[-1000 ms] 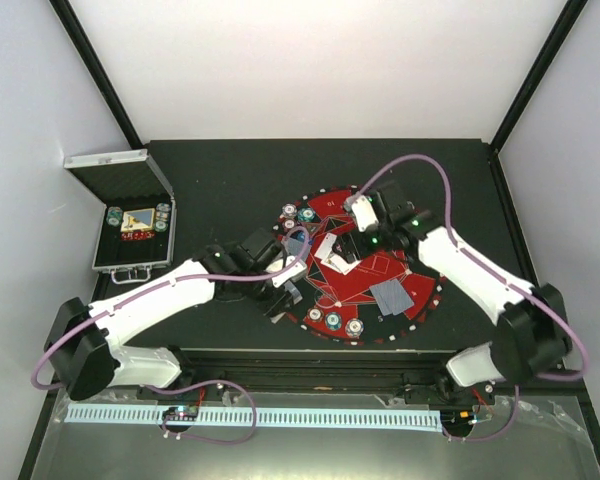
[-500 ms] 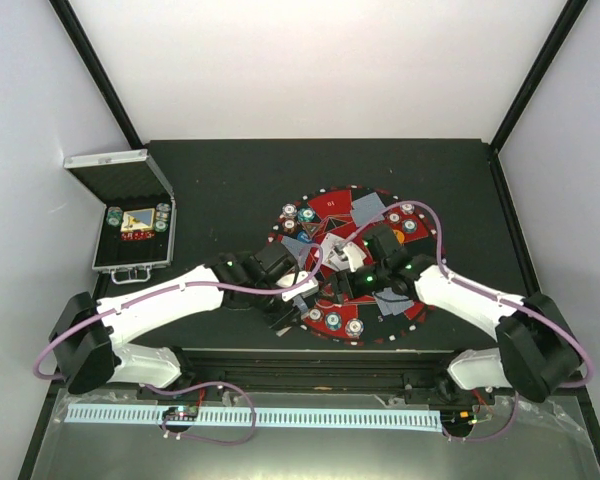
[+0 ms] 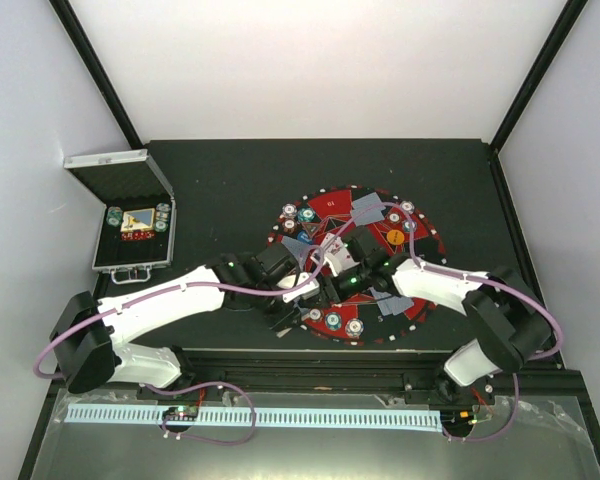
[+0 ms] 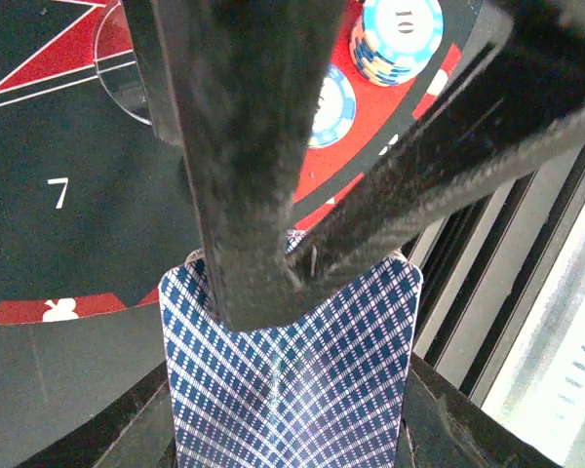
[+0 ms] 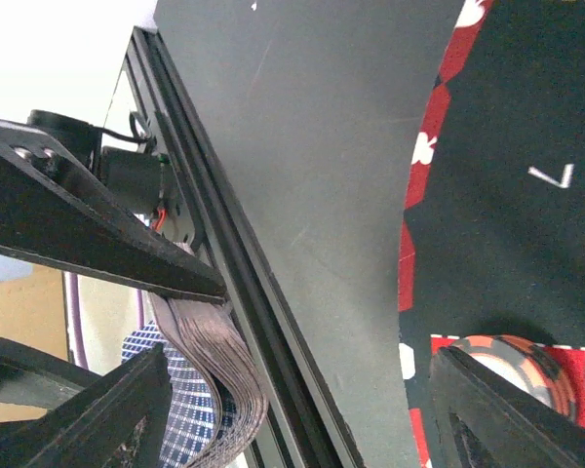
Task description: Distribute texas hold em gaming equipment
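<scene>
Mid-deal, by the look of it. Pinching deck point(image 4: 292, 390) with left gripper point(image 4: 283, 283) at 8 o'clock of mat point(image 3: 420, 300). Holding right gripper point(image 5: 302, 419) spread wide beside deck's edge. Next: close on the top one alone, peel off clean, carry to an undealt place.

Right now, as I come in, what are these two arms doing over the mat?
The left gripper is shut on a stack of blue-checked playing cards at the near edge of the round mat. The right gripper is open, close beside that stack, with nothing between its fingers. Chip stacks, some dealt cards and an orange button already lie on the mat.
</scene>
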Controlling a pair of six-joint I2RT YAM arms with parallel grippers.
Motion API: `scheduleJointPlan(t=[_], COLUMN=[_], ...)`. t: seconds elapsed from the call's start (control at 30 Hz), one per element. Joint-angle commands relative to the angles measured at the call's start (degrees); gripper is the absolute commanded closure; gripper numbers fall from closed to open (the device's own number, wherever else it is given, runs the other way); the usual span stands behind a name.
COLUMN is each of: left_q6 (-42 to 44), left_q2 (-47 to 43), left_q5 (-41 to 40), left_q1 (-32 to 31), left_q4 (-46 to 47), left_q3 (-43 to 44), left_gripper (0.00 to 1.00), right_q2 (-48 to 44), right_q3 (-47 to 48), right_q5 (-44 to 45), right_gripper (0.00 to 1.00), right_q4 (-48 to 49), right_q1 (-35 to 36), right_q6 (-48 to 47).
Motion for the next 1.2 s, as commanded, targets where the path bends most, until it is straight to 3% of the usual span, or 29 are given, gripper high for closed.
scheduleJointPlan(t=[0.0, 0.37, 0.67, 0.8, 1.17], left_q6=[0.6, 0.6, 0.6, 0.5, 0.6], left_q2=[0.6, 0.7, 0.8, 0.9, 1.0], left_q5=[0.2, 0.1, -0.3, -0.3, -0.6], left_q1=[-0.4, -0.4, -0.4, -0.4, -0.4], left_q4=[0.9, 0.9, 0.9, 0.9, 0.8], left_q3=[0.7, 0.7, 0.8, 0.8, 0.9], left_gripper=[0.50, 0.50, 0.50, 0.50, 0.50], right_q2=[1.7, 4.4, 2.5, 1.5, 0.4], right_q3=[1.6, 3.2, 3.4, 3.3, 3.0], right_q5=[-3.1, 2.7, 4.5, 5.4, 1.8], right_gripper=[0.26, 0.30, 0.43, 0.43, 0.58], right_q4=[1.4, -3.9, -6.9, -8.0, -8.2], right_q1=[1.1, 1.4, 1.1, 0.3, -0.1], right_q6=[-2.0, -7.4, -9.5, -10.2, -10.9])
